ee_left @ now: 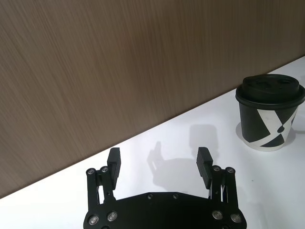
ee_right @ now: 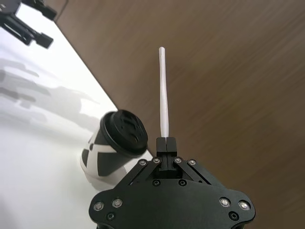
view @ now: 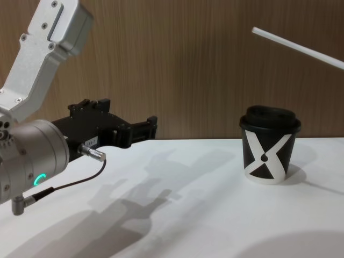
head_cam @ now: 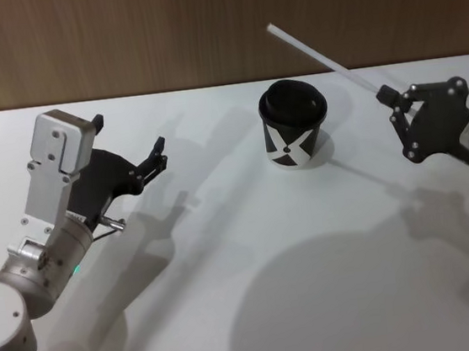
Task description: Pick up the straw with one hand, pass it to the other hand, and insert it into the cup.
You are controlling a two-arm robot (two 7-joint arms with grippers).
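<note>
Head view: we record the right gripper at the right side, raised above the white table and to the right of the cup.
Right gripper state: jaws pinched tight on one end of the straw; the right wrist view shows it projecting straight out from the closed fingertips.
Straw position: held clear of the table, rising at a slant from the jaws, leftward and toward the wood wall.
Straw free end: in the chest view it shows high above the cup, well clear of the lid.
Straw condition: white, thin and straight along the visible length.
Left gripper: at the left side, above the table, pointing toward the cup and well apart from it.
Left gripper state: jaws spread wide; the left wrist view shows the two pads far apart, with table surface between them.
Left wrist: silver cylinder with a green ring light lit and a thin dark cable looping beside it.
Cup: upright on the table near the wall, black with a white X mark, a white base and the domed lid seated.
Cup placement: between the two grippers, nearer the right one, touched by neither.
Task status: straw not yet in the cup.
Table surface: we note the arms' shadows on it.
</note>
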